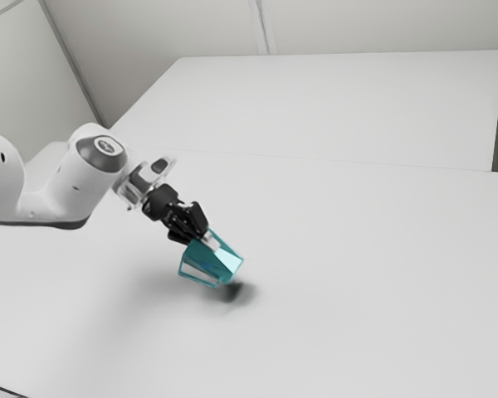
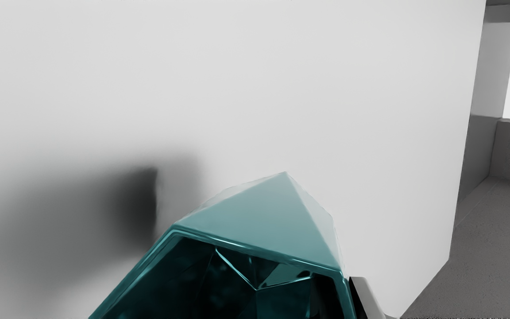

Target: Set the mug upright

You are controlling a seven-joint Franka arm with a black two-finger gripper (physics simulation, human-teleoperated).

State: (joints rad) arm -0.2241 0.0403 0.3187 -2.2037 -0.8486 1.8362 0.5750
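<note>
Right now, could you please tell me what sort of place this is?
Probably a plain indoor robot workspace, rendered in simulation: a robot arm reaches over a broad white table, with pale walls behind and what looks like grey floor past its edge.

Teal mug [image 1: 218,262], glossy, angular w/ flat facets, dark inside; tilted, not upright, at/over white table [image 1: 357,249], open mouth visible in wrist view. Base contact unclear, can't confirm.
</note>
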